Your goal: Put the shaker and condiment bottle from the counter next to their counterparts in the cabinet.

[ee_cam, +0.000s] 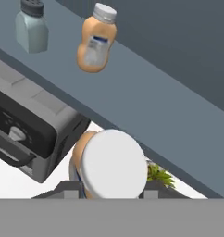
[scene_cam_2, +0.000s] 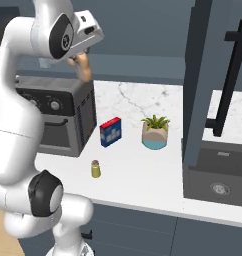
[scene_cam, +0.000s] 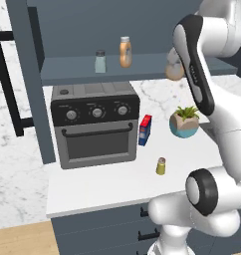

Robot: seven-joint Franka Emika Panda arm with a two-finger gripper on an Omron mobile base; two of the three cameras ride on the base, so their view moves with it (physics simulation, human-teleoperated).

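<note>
Gripper: the gripper [ee_cam: 112, 194] sits at the bottom centre of the hand view, clenched on the condiment bottle [ee_cam: 111, 169], whose pale round cap faces the camera between the two dark finger tips.
Condiment bottle: in the left base view it shows at the upper right of the frame, partly behind the arm, level with the front edge of the shelf; in the right base view its orange-tan body peeks out below the hand at the upper left.
Shaker: the olive-yellow shaker [scene_cam: 161, 166] stands upright on the counter [scene_cam: 102, 187], right of centre in the left base view, in front of and apart from the toaster oven.
Counterparts: the pale grey-blue shaker [scene_cam: 100, 61] and the slim orange bottle [scene_cam: 125, 52] stand upright side by side, a little apart, on the shelf of the cabinet [scene_cam: 142, 67], at the upper centre of the left base view; in the hand view they lie at the upper left.
Toaster oven: the dark toaster oven [scene_cam: 95, 124] stands on the counter under the shelf, at centre left of the left base view.
Box: a small red and blue box [scene_cam: 145, 130] stands just right of the oven.
Plant: a potted plant [scene_cam: 184, 122] sits on the counter, right of the box, near the arm.
</note>
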